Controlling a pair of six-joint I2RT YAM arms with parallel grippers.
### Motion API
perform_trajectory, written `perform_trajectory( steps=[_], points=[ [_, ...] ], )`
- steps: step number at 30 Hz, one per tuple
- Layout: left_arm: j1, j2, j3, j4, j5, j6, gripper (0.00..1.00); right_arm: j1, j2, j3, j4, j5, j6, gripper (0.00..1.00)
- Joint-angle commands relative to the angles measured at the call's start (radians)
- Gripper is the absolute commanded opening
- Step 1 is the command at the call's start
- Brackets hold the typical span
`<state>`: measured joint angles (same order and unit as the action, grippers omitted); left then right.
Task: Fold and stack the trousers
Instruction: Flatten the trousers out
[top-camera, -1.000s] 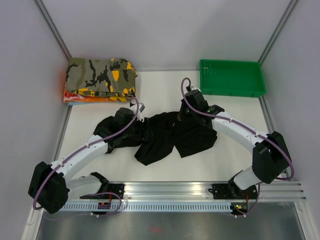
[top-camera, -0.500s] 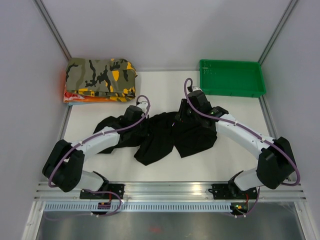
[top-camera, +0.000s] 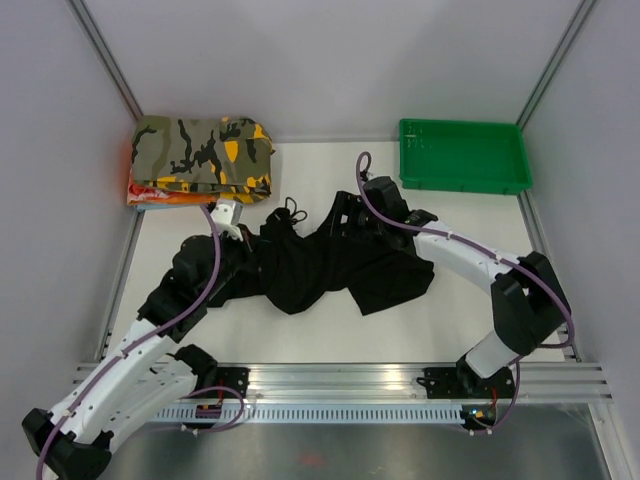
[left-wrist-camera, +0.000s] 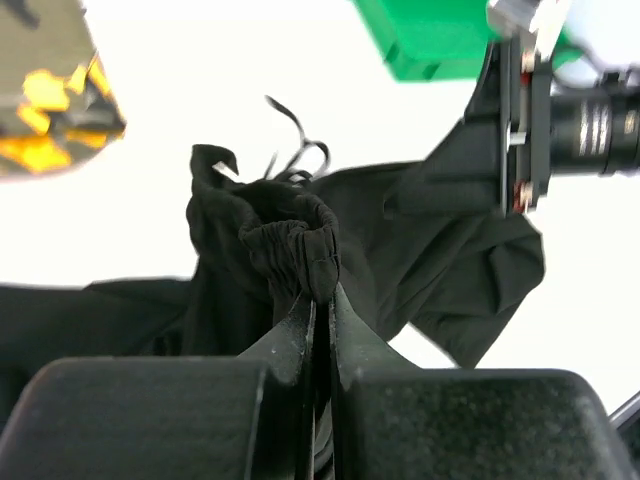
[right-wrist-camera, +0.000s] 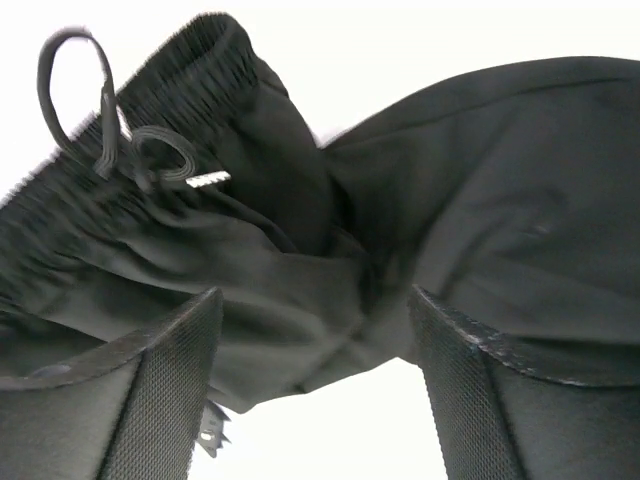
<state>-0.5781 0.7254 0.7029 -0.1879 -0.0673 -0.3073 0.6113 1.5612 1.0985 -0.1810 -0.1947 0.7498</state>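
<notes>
Left hand (left-wrist-camera: 322, 298) pinching trousers (top-camera: 330, 265) waistband; right hand (right-wrist-camera: 315, 300) spread wide, close over them

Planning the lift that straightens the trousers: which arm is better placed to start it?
Left. The left gripper is shut on the bunched waistband of the trousers; the right gripper is open over them, holding nothing.
</notes>
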Motion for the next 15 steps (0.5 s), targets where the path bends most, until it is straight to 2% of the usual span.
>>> perform_trajectory(
  steps=[1, 3, 7, 10, 11, 14, 15],
  points=[
    [0.001, -0.026, -0.04, -0.116, -0.043, 0.028, 0.02, 0.002, 0.063, 0.07, 0.124, -0.058, 0.069, 0.85],
    [0.001, -0.052, -0.037, -0.13, -0.046, 0.004, 0.02, 0.004, 0.088, 0.086, 0.173, -0.084, 0.109, 0.91],
    [0.001, -0.09, -0.022, -0.172, -0.123, -0.059, 0.02, 0.018, 0.166, 0.119, 0.233, -0.107, 0.128, 0.92],
    [0.001, -0.078, 0.03, -0.237, -0.216, -0.121, 0.02, 0.019, 0.16, 0.12, 0.167, -0.054, 0.068, 0.94],
    [0.001, -0.063, 0.049, -0.249, -0.224, -0.125, 0.02, 0.016, 0.146, 0.112, 0.106, 0.012, 0.048, 0.94],
    [0.001, -0.003, 0.151, -0.239, -0.213, -0.084, 0.02, -0.016, 0.079, 0.077, 0.013, 0.128, -0.016, 0.96],
    [0.001, 0.024, 0.234, -0.232, -0.227, -0.073, 0.02, -0.03, 0.063, 0.052, -0.001, 0.142, -0.023, 0.98]
  ],
)
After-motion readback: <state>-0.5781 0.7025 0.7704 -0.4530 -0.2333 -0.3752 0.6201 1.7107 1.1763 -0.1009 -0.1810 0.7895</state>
